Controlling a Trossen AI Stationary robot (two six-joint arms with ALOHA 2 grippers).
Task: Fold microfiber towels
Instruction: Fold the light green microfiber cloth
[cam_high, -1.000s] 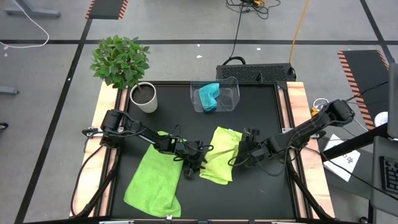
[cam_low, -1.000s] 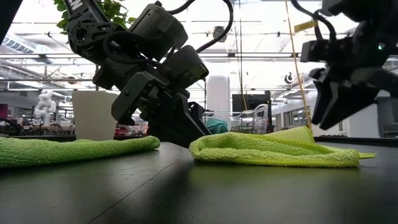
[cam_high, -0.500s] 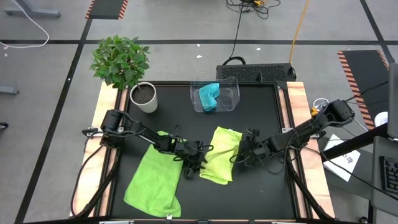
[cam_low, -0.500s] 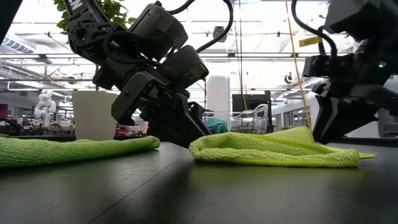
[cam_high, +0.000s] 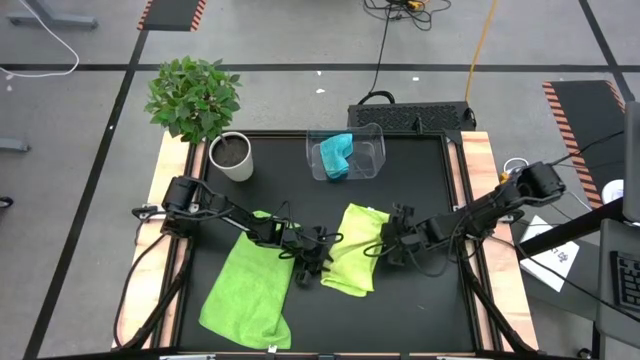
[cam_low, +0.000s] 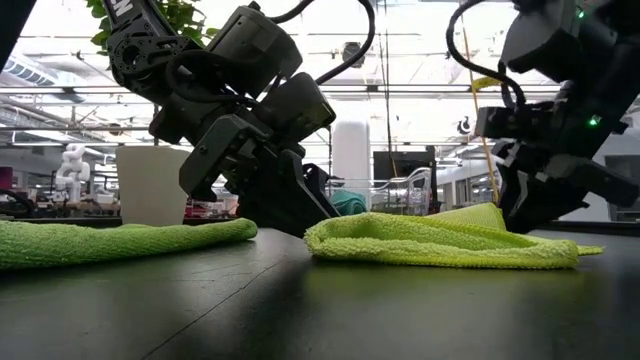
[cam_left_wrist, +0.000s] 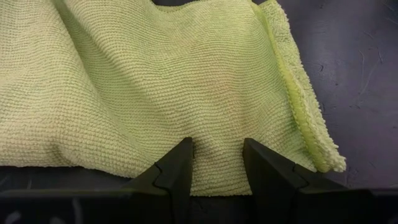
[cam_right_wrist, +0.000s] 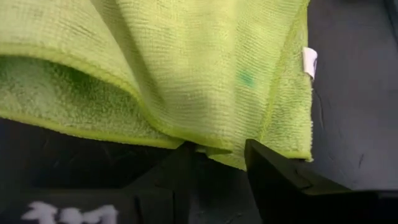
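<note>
Since a second ago the right end effector (cam_high: 381, 247) has crept leftward onto the folded lime towel (cam_high: 355, 260) mid-tabletop (cam_high: 420, 190), its fingers (cam_right_wrist: 273, 168) narrowly parted over the towel's edge. Left end effector (cam_high: 318, 262) pinches the opposite edge. Beside it lies the second lime towel (cam_high: 245, 290). Farthest, the turquoise towel (cam_high: 335, 155) sits in the clear bin (cam_high: 372, 150).

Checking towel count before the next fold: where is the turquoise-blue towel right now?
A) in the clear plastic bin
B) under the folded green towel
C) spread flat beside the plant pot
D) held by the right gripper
A: the turquoise-blue towel sits bunched inside the clear plastic bin at the table's far edge, away from both arms.
</note>
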